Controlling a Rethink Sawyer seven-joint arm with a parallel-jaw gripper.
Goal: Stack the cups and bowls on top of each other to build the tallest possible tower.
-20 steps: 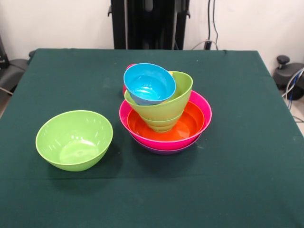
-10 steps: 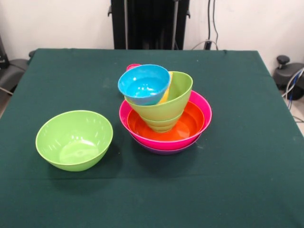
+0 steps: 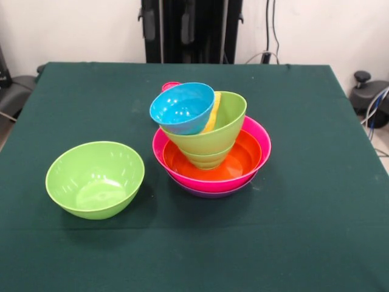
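Note:
The tower stands mid-table: a purple bowl lowest, then a hot pink bowl and an orange bowl nested in it. One lime green bowl sits tilted inside the orange one. A small sky blue bowl leans to the left on top, with a sliver of a yellow cup showing beneath its right side. A bit of a red cup peeks out behind the blue bowl. Another large lime green bowl rests alone at the front left. The gripper's fingers show at the top of the front view.
The green tablecloth covers the table. The black pedestal stands at the far edge. Cables and a black stand are off the table at the right.
The sky blue bowl has tipped and slid to the left on top of the pile, uncovering the yellow cup under it. Nothing else has moved.

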